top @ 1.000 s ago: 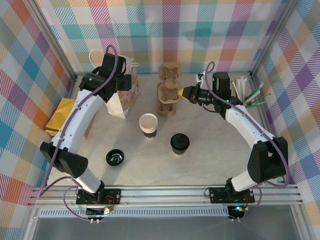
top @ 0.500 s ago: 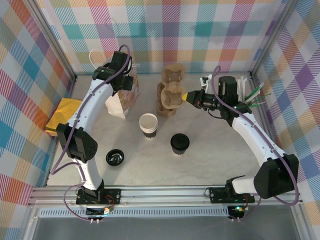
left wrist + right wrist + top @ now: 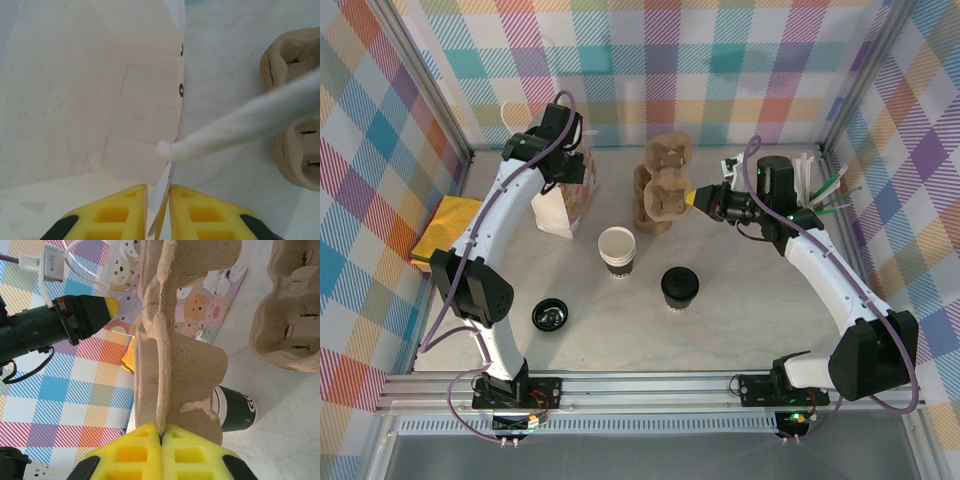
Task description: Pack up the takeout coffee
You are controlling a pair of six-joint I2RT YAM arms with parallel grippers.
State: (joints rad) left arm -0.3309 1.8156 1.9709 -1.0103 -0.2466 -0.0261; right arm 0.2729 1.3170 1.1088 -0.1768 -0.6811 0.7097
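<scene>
Takeout coffee [image 3: 680, 288] stands on the table [image 3: 760, 320], near the open cup [image 3: 617, 250], seen from above. Left wrist: left gripper [image 3: 158, 210] is closing on the paper bag [image 3: 75, 100] rim. Right wrist: right gripper [image 3: 161, 445] has 2 fingers [image 3: 130, 450] clamped on the cardboard carrier [image 3: 185, 365] edge.

The rim of a white paper bag [image 3: 100, 100], printed with cartoon animals, runs between the fingers of my left gripper [image 3: 158, 192], and its twisted white handle [image 3: 240, 125] crosses just ahead of them to the right. A brown pulp cup carrier [image 3: 175, 365] stands edge-on in my right gripper [image 3: 161, 432], with a second carrier [image 3: 295, 315] just beyond on the right. Back toward my bases, a lidless white cup [image 3: 617, 250] stands between the two grippers. A loose black lid [image 3: 550, 315] lies well behind the left one, a yellow packet [image 3: 445, 230] is off to its left, and straws [image 3: 820, 180] sit behind my right wrist.
</scene>
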